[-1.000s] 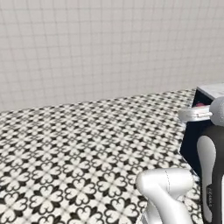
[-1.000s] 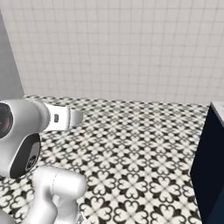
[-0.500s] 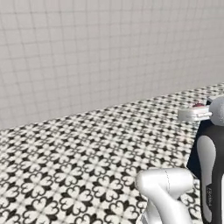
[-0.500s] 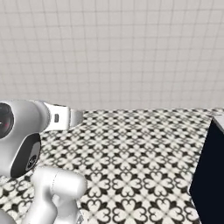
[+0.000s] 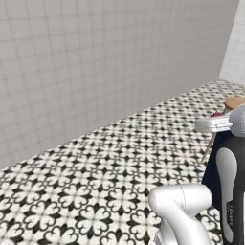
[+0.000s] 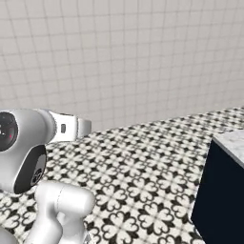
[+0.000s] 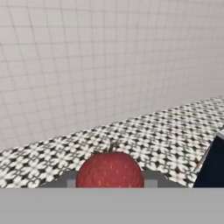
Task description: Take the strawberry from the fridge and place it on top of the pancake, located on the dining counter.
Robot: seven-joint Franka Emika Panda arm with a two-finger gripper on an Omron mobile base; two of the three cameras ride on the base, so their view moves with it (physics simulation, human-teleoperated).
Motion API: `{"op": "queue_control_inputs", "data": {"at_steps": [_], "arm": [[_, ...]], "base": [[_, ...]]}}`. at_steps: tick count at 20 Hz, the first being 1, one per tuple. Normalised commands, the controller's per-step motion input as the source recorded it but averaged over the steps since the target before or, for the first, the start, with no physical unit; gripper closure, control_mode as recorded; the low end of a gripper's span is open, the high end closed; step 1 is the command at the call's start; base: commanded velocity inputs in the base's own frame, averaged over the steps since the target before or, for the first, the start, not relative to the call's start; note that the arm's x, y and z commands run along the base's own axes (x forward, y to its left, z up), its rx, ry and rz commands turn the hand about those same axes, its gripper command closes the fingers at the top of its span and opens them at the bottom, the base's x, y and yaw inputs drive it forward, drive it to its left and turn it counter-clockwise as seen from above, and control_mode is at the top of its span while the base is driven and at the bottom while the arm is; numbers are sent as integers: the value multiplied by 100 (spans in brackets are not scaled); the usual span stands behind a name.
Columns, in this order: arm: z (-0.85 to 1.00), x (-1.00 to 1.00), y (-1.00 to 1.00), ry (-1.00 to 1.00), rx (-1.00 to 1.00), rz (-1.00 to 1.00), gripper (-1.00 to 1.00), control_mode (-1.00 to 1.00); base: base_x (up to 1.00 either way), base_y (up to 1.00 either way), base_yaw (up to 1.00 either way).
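The end effector (image 7: pixel 110 186) grips the strawberry (image 7: pixel 110 170), carrying it toward the table (image 6: pixel 224 190). Next, the base must reach the table and find the pancake.

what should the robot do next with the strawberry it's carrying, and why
Probably keep turning the base toward the dining counter with the grip unchanged. In the hand view the strawberry sits at the gripper, apparently held. Only the counter's navy corner shows at the right edge, past patterned floor, with what looks like a wooden stool far right. No pancake can be seen yet.
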Motion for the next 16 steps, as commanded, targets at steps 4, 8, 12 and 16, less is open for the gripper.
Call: {"op": "queue_control_inputs", "data": {"at_steps": [4, 8, 12, 16], "arm": [[0, 0, 0, 0, 0, 0, 100, 100], [0, 0, 0, 0, 0, 0, 100, 100], [0, 0, 0, 0, 0, 0, 100, 100], [0, 0, 0, 0, 0, 0, 100, 100]], "base": [[99, 71, -48], [96, 80, -47], [98, 77, -48], [100, 66, -47]]}}
